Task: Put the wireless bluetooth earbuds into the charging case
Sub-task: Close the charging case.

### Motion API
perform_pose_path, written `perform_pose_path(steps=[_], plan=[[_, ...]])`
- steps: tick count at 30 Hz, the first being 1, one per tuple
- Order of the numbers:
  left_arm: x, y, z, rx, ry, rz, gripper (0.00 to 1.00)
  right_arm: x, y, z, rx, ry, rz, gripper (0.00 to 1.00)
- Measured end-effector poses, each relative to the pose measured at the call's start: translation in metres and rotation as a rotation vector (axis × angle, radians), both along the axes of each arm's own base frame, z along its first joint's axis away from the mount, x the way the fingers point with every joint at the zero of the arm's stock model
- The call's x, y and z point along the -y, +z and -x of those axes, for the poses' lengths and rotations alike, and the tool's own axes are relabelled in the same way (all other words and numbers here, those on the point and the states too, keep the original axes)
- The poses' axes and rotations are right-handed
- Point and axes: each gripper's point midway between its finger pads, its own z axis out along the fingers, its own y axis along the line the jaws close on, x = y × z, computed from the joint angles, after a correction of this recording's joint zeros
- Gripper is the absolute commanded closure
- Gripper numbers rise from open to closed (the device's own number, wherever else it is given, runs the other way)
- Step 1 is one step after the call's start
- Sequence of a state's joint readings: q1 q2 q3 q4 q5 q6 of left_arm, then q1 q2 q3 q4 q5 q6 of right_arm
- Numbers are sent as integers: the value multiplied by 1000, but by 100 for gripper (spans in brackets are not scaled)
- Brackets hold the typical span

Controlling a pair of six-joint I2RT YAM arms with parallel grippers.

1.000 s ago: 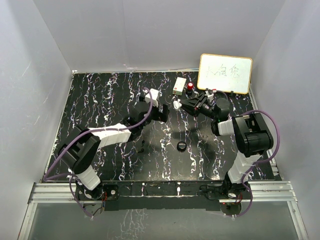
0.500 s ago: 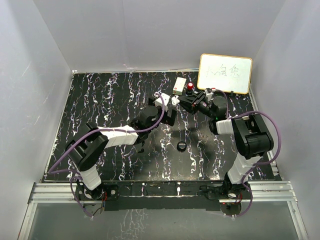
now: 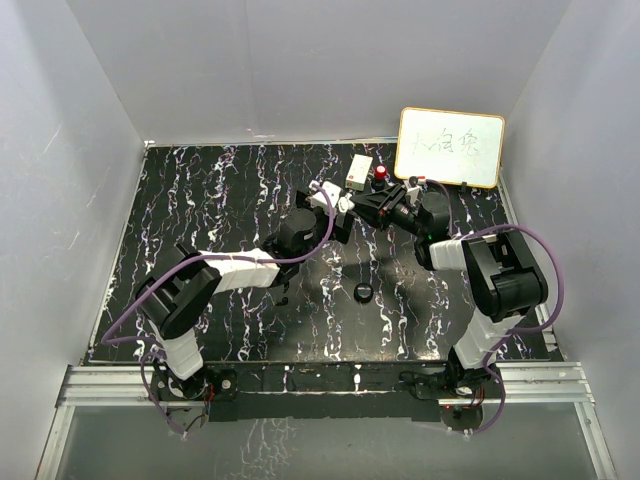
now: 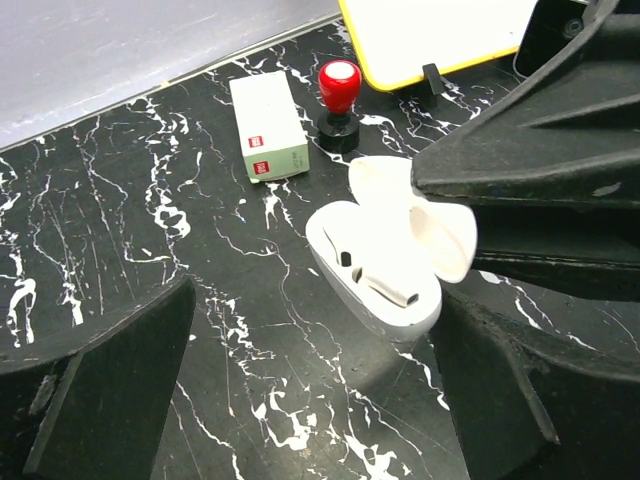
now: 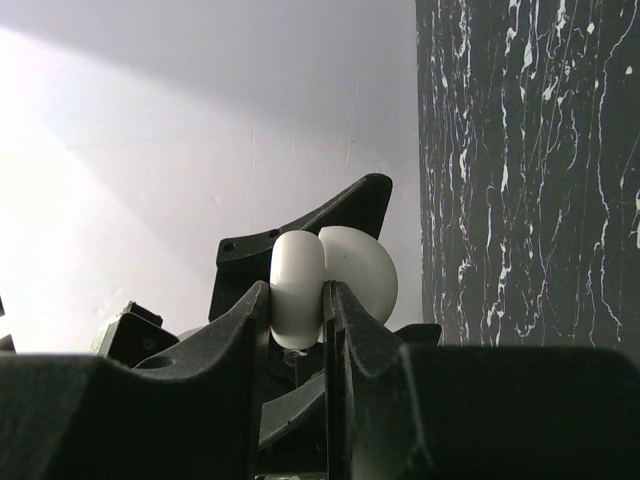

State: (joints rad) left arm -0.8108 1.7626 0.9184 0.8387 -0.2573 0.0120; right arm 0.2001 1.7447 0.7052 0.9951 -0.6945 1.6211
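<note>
Our right fingers pinch the open white charging case; our left fingers stand spread wide, empty, over the marbled surface.

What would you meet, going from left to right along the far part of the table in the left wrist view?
Pale green and white cardboard box → red-knobbed stamp on a black base → yellow-framed whiteboard. The open white charging case overlaps the stamp, so it is left out.
</note>
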Motion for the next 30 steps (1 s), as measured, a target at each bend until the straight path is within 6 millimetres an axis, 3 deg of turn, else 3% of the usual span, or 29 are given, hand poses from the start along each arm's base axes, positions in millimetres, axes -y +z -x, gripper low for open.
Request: perform_pose_path(steps=[11,20,27,30], plan=[[-13,13,-10,78,81,-25,2,1,12,2,44,-11,9,100],[-33,2,-12,95,147,-72,1,3,-7,10,-2,-15,35,100],[-76,-7,-19,55,272,-90,2,4,-26,14,-28,-8,91,100],[-115,-5,-11,-7,346,-58,2,5,-41,13,-30,-8,162,100]])
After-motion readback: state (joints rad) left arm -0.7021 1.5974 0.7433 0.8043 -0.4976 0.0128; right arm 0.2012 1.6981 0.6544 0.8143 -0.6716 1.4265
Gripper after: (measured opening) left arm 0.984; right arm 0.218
